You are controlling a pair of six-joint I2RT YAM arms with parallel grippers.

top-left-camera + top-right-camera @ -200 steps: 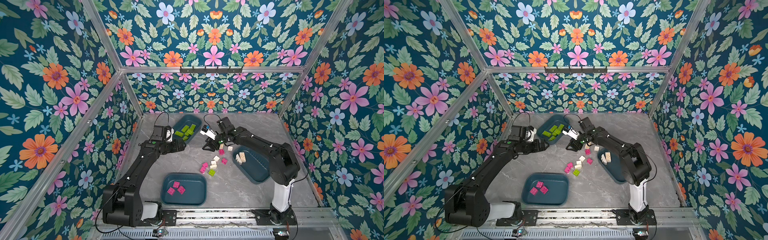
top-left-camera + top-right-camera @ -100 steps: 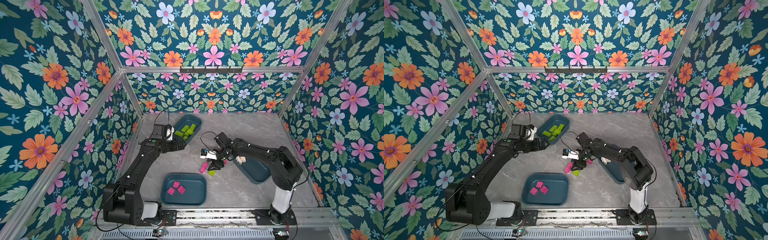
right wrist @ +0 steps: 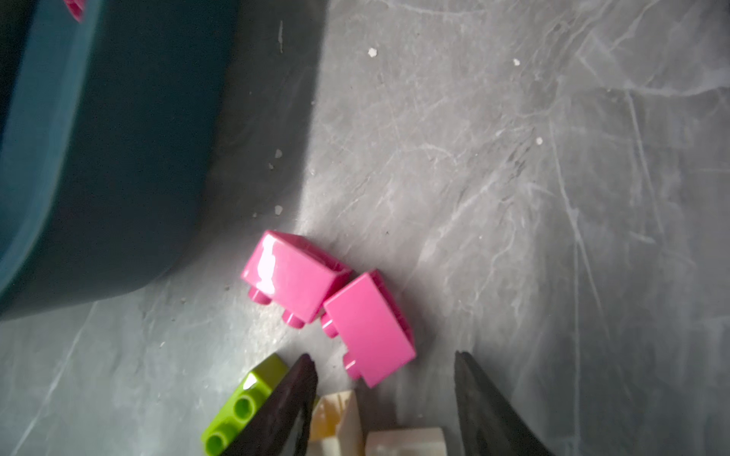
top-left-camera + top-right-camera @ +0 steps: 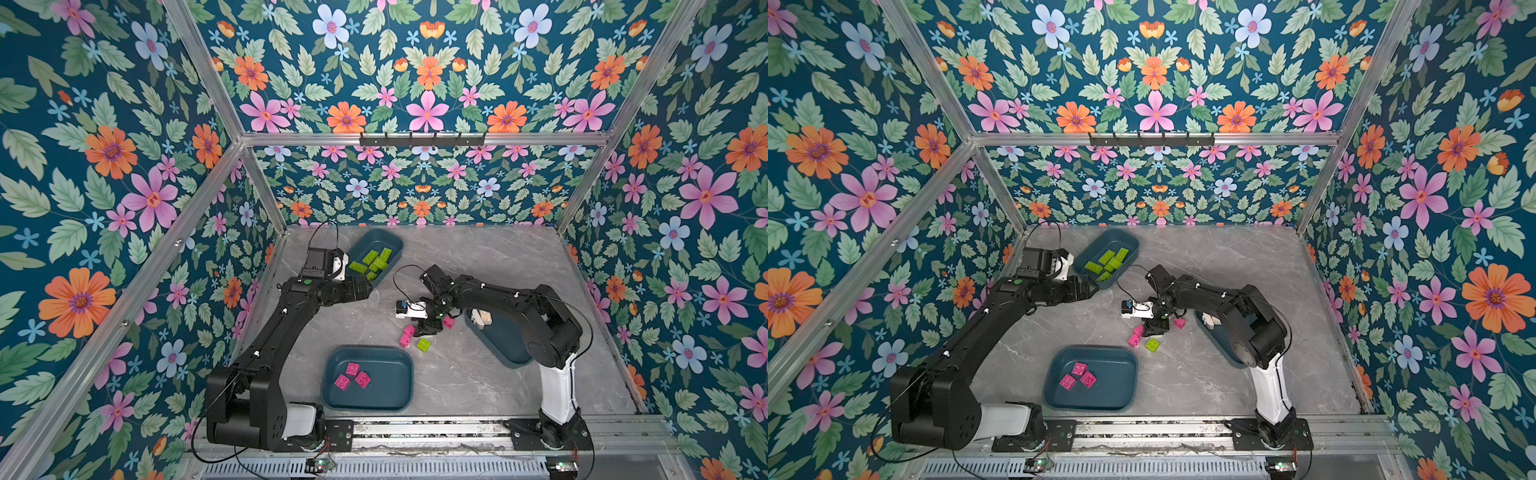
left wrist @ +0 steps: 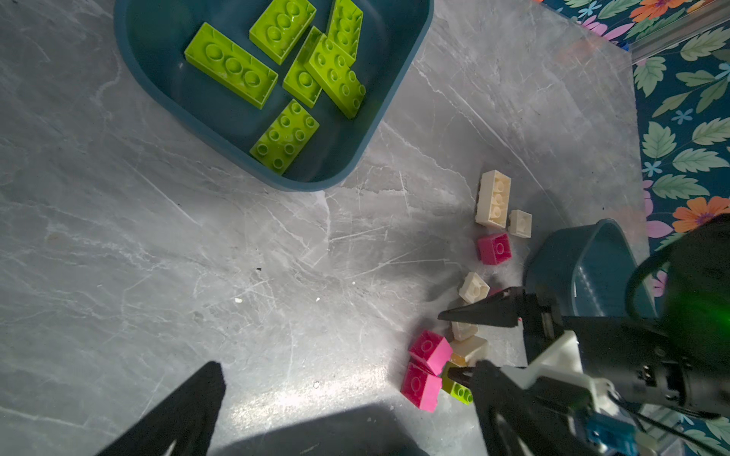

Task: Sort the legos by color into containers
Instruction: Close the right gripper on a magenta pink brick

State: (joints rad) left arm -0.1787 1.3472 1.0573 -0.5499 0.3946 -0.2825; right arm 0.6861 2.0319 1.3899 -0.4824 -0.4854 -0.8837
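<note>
The loose legos lie in a small heap near the middle of the grey surface point(image 4: 469, 386), between the three containers. Two pink bricks point(image 3: 292, 276) lie on their sides there and touch each other at one corner. A green brick point(image 3: 245, 406) is just beside them. A few cream bricks point(image 3: 403, 440) lie close behind these. A little apart from the heap, a long cream brick point(image 5: 493, 199) lies with a small cream brick point(image 5: 520, 224) and a single pink brick point(image 5: 493, 248) just beside it.

The right gripper point(image 4: 428, 331) stands low over the heap and points down at the surface. Its jaws are partly spread with the cream bricks between them. A dark gap shows between one finger and the nearest cream brick, so nothing is pinched. The green brick lies against the outer side of the other finger.

The front container point(image 4: 399, 395) holds three pink bricks point(image 4: 352, 375). The back container point(image 4: 390, 243) holds six green bricks point(image 4: 376, 262). The right container point(image 4: 505, 353) is partly hidden under the right arm, and some cream pieces point(image 4: 483, 318) show at its far end.

The left gripper point(image 4: 365, 291) hangs over bare surface at the near corner of the back container, spread wide and empty. Flowered walls point(image 4: 124, 208) surround the surface.
</note>
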